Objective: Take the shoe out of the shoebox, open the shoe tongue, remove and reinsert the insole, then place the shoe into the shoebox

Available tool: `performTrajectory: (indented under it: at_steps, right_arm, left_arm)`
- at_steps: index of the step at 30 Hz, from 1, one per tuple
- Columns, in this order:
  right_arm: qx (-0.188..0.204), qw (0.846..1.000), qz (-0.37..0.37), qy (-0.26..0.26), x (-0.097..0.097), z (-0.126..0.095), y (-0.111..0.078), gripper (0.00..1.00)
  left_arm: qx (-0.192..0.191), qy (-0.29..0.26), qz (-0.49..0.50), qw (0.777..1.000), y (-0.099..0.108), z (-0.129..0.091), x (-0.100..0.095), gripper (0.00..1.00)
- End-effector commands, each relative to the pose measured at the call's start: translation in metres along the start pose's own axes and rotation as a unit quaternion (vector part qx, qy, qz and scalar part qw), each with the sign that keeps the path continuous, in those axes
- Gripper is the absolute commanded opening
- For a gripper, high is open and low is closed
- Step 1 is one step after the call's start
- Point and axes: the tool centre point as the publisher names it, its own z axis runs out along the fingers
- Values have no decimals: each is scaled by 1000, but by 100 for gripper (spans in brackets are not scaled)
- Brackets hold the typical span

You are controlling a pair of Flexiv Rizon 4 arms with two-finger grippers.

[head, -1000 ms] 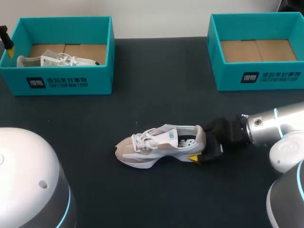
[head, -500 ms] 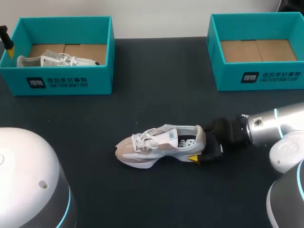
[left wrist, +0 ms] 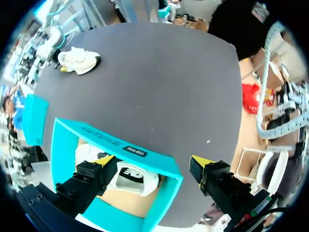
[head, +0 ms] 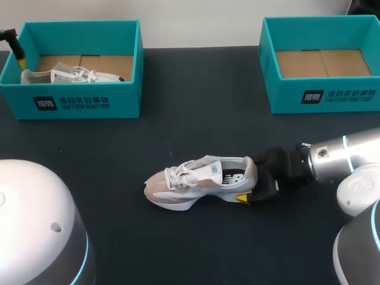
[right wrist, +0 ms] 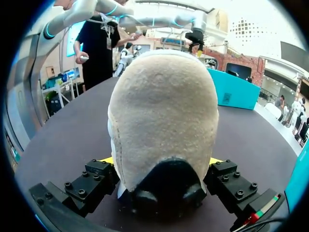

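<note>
A beige and white shoe lies on its sole in the middle of the dark table, toe to the left, tongue and laces up. My right gripper is shut on its heel; in the right wrist view the heel fills the space between the fingers. A second white shoe lies in the left teal shoebox. My left gripper hangs open at that box's far left corner. In the left wrist view its fingers straddle the box wall, one inside over the boxed shoe.
An empty teal shoebox with a cardboard floor stands at the back right. Bare dark tabletop lies between the two boxes and around the shoe. My arms' white bases fill the front corners.
My left gripper has shifted slightly to the right, toward the left box's corner. The shoe and the right arm have not moved.
</note>
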Motion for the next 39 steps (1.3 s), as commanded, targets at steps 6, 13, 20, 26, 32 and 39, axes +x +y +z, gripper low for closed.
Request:
performTrajectory:
  at_steps: [6,13,20,26,32,39]
  right_arm:
    - [1,1000,0,-1,1,0,1,0]
    - [1,1000,0,-1,1,0,1,0]
    - [1,1000,0,-1,1,0,1,0]
    - [1,1000,0,-1,1,0,1,0]
    - [1,1000,0,-1,1,0,1,0]
    - [1,1000,0,-1,1,0,1,0]
  left_arm:
    - [-72,47,-495,865,-31,10,-1,100]
    - [-72,47,-495,865,-31,10,-1,100]
    - [-68,33,-551,831,-47,12,-12,100]
    - [-47,9,-693,719,-84,21,-46,100]
    - [-1,-22,-799,601,-128,28,-66,100]
    - [23,-72,-871,486,-174,37,-84,100]
